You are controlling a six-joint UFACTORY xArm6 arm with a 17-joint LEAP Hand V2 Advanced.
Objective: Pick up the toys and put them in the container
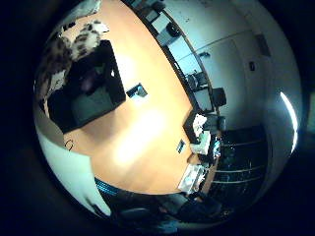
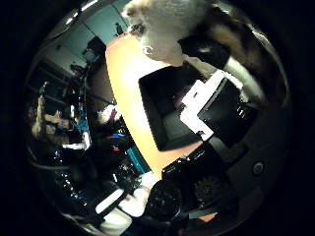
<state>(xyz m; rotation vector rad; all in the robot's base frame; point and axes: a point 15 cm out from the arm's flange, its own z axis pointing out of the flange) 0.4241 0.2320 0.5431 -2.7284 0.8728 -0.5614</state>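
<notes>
Hand (image 2: 216,105) was curled round a spotted plush toy (image 1: 74,44) — held close to the palm, above the black container (image 1: 91,96) on the orange counter (image 1: 142,132), not yet inside.

The table (image 1: 147,123) was warm orange wood, and the open container (image 1: 91,93) on it in the upper left of the little-finger-side frame was black inside and out. The plush toy (image 1: 74,46) at the upper left was cream with dark brown leopard-like spots, showing as pale fluffy fur at the top of the thumb-side frame. The hand (image 2: 216,105) was white and black
</notes>
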